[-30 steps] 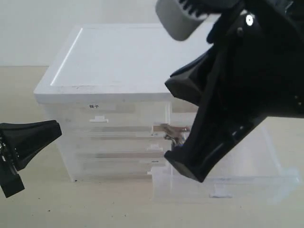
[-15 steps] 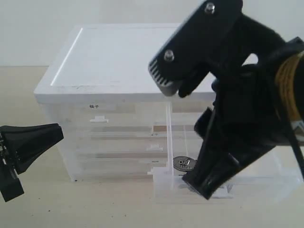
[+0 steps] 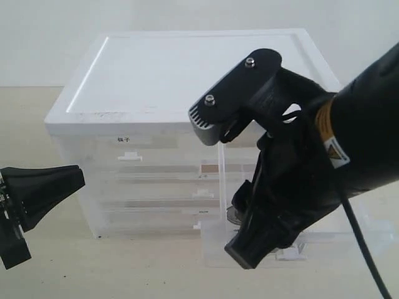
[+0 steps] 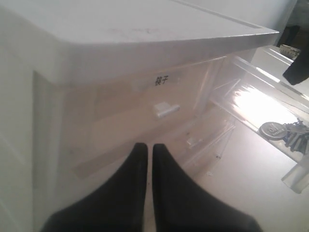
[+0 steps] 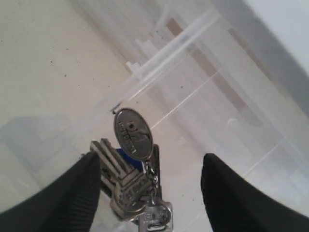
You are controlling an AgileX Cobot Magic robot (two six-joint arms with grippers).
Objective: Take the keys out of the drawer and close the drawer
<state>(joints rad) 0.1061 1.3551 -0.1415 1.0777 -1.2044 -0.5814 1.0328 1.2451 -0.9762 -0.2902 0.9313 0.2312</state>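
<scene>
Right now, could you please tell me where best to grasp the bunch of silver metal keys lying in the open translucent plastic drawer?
Probably the stacked key blades, from above: they form the thickest part, while the oval grey disc lies flat. The open right gripper straddles them.

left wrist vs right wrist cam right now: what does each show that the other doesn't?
Only left wrist: the shut left tool and the labelled drawer.
Only right wrist: the right tool, open, with a finger on each side of the bunch.
Both: the keys lying in the pulled-out drawer.
</scene>
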